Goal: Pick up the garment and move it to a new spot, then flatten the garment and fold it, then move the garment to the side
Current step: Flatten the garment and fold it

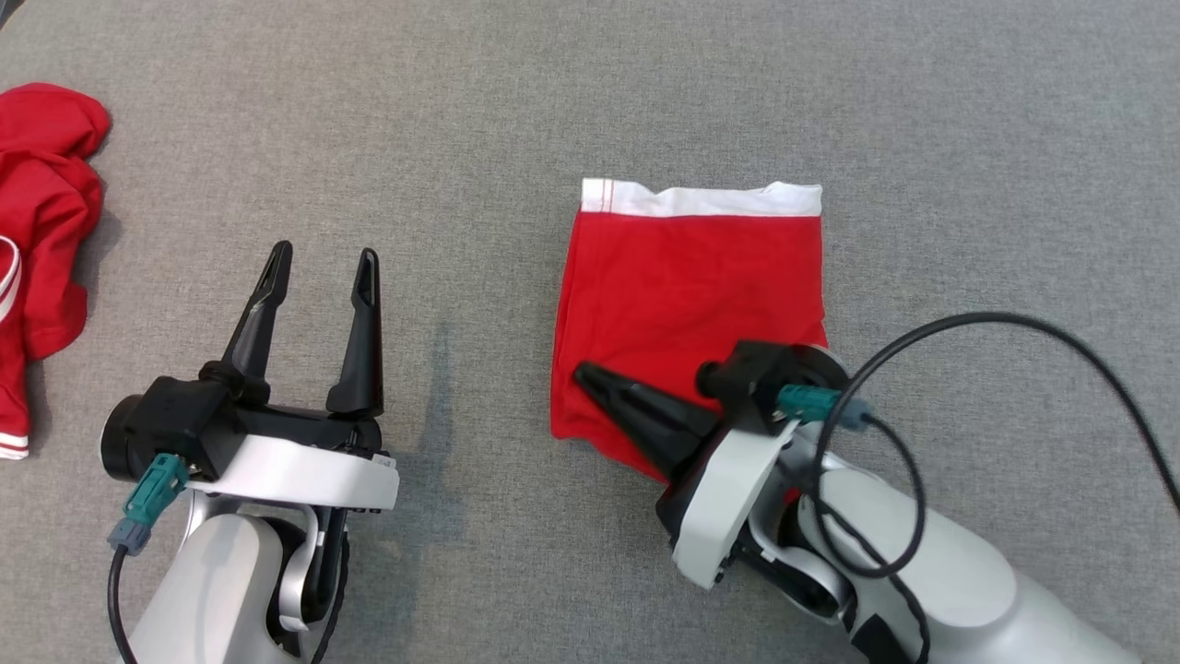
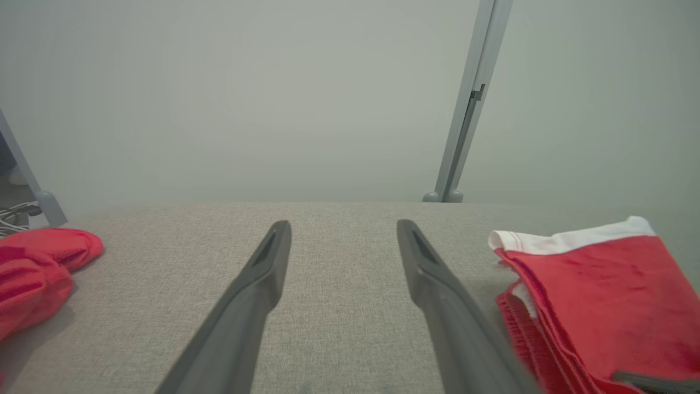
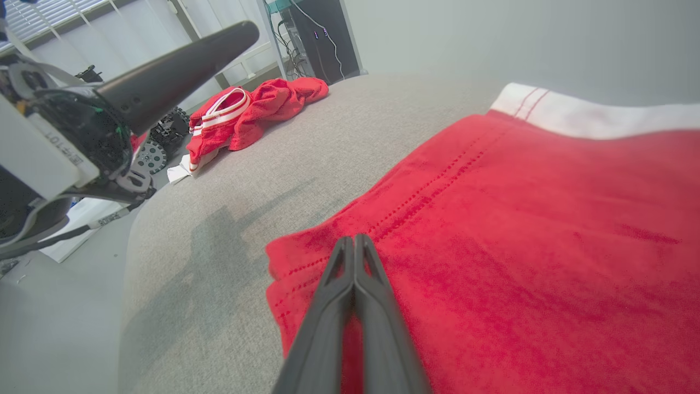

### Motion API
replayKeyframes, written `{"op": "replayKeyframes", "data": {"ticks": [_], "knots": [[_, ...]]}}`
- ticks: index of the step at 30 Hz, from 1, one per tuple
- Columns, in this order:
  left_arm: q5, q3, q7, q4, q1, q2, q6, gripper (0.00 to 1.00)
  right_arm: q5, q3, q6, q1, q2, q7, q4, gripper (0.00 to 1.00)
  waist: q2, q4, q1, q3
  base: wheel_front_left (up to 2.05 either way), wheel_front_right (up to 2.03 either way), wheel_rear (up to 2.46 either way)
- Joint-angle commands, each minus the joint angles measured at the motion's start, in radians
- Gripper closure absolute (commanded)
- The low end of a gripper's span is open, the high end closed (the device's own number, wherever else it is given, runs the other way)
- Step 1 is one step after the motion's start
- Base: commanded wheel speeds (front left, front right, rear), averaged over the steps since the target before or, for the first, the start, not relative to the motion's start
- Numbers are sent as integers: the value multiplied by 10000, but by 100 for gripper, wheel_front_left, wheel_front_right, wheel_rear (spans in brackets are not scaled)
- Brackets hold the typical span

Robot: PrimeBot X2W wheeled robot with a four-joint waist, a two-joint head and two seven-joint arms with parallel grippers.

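The garment (image 1: 691,295) lies folded into a compact rectangle on the grey desk (image 1: 461,138), right of centre in the head view, with its white band along the side facing the far edge. The left wrist view shows stacked red layers at the garment's (image 2: 601,306) left side. Right gripper (image 1: 583,372): fingers pressed together, lying low over the near-left corner of the garment; no cloth is visible between them. In the right wrist view the joined tips (image 3: 354,238) sit just inside the red fabric's (image 3: 519,246) hem stitching; whether they touch the fabric cannot be told. Left gripper (image 1: 324,254): fingers spread wide, holding nothing, positioned over bare desk left of the garment and well apart from it – its tips (image 2: 343,224) point toward the far edge. A second, crumpled red shirt (image 1: 46,231) with red-white striped trim (image 3: 221,104) lies at the left side of the desk. A black cable (image 1: 1014,318) loops from the right wrist.
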Motion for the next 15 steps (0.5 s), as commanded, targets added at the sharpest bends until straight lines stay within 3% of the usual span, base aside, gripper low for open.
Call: {"op": "replayKeyframes", "data": {"ticks": [1, 4, 8, 14, 15], "knots": [[22, 25, -43, 12, -6, -16, -35, 0, -40, 265, 6, -181, -40, 76, 8, 100, 0, 11, 0, -16, 0, 0, 0], [14, 47, -53, 25, 29, -25, -32, 0, 34, 602, 5, -181, -10, 28, 22, 100, 0, 1, 0, -37, 0, 0, 0], [0, 159, -56, 5, 151, 27, 43, 0, -5, 302, 5, -12, -117, -368, 11, 100, 0, -122, 0, -132, 0, 0, 0], [16, 335, -64, -66, 307, 174, 133, 0, -199, -842, 6, 370, -293, -1039, -317, 100, 0, -415, 0, -369, 0, 0, 0], [39, 370, -60, -90, 400, 238, 179, 0, -402, -1643, 6, 623, -393, -1236, -458, 100, 0, -548, 0, -488, 0, 0, 0]]}}
